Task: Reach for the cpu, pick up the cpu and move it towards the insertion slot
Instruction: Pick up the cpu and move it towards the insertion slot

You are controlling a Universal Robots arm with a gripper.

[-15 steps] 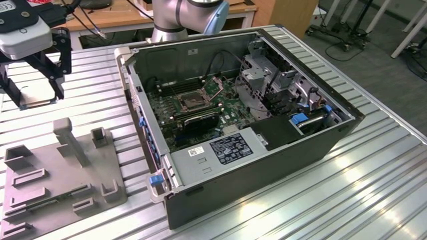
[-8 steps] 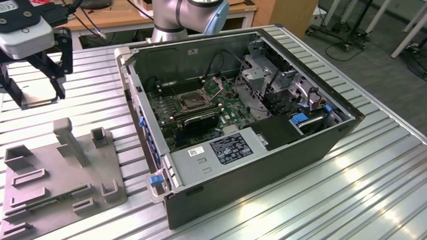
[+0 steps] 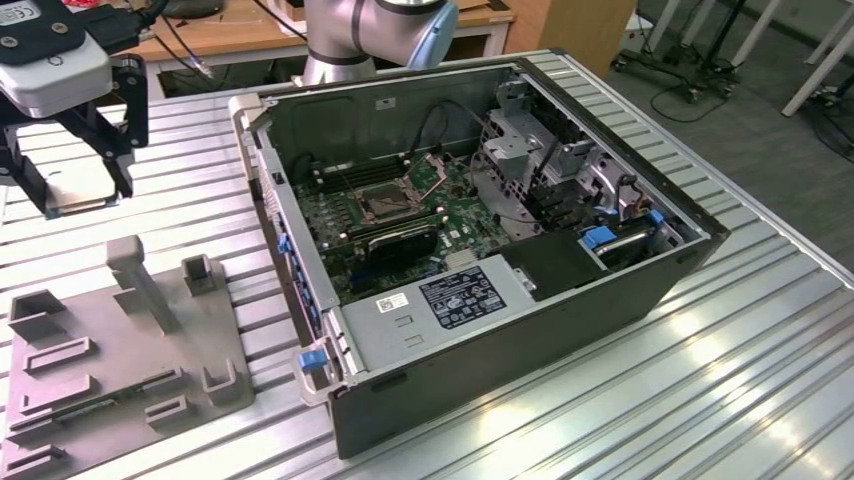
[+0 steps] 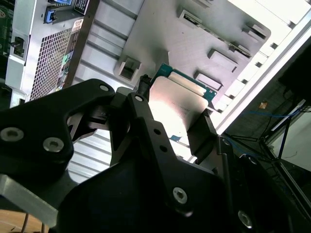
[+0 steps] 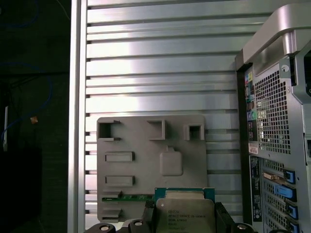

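Black fingers (image 4: 201, 133) are closed on two opposite edges of the cpu (image 5: 184, 216), pinching the chip by its rim. By the look of it, this keeps the metal top and the contact side free of pressure. In the first wrist view the chip lies flat with its silvery top facing the camera. That is arguably the attitude it needs to drop square into a socket.

The chip hangs in the air, touching nothing but the fingers. It sits above the slatted aluminium bench (image 3: 694, 400) and the grey plastic tray (image 5: 146, 150), on the exterior view's left of the computer case (image 3: 534, 330). The tray's moulded recesses appear meant to keep parts at fixed, repeatable places. A narrow green strip of circuit board (image 5: 124, 197) lies in one of them, and what it is cannot be told for certain.

The case lies on its side beside the tray with its panel off, so the green motherboard (image 3: 327, 225) faces upward. That lay leaves the insertion slot (image 3: 378, 200), a silver-framed square with a dark centre, open to an approach from above. The slot is deep inside the case's walls and well apart from the chip, with the case's near wall between them.

As things stand the pickup looks done and the carry toward the case has most of its way to go. The grey arm (image 3: 374, 30) rises from the bench just behind the case.
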